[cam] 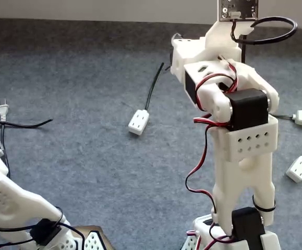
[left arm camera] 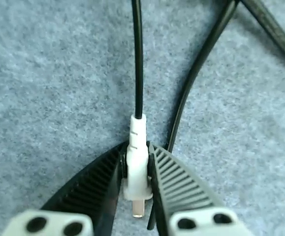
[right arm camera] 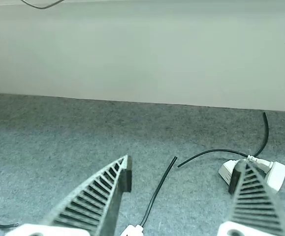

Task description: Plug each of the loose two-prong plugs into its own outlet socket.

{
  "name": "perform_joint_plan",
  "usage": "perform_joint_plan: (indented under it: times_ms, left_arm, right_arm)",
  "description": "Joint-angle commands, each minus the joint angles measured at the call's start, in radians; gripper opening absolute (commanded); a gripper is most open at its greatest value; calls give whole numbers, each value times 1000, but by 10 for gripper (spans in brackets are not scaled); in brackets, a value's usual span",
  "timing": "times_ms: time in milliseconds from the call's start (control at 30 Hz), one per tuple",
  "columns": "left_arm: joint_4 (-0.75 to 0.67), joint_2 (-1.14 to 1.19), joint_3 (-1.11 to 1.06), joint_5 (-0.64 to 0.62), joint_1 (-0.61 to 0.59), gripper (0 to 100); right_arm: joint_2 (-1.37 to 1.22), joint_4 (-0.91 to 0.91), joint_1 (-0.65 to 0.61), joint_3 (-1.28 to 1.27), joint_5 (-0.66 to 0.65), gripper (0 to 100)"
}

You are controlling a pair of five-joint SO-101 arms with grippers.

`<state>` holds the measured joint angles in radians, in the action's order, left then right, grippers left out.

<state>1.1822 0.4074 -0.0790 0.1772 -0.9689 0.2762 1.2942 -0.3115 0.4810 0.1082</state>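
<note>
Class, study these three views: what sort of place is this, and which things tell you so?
Most likely an indoor robotics workbench: a grey carpeted surface against a plain wall, a white arm with exposed wiring, and a corded outlet socket and a two-prong plug laid out for practice.

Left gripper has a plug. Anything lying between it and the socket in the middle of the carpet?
Nothing visible blocks it. The left gripper is shut on the white plug, and the carpet towards the middle socket lies bare; one black cable lies flat near that arm.
</note>
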Motion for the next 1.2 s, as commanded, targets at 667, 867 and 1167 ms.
perform_joint_plan:
  times_ms: [667, 867, 1167]
  left_arm:
    - [572, -472, 519, -307, 427, 6]
    - [552, -763, 389, -562, 762, 6]
    - [75, -931, -82, -832, 845, 6]
  right_arm:
    - [16, -24, 50, 5, 5, 312]
    - [12, -16, 125, 54, 5, 312]
    - [5, -21, 124, 53, 3, 310]
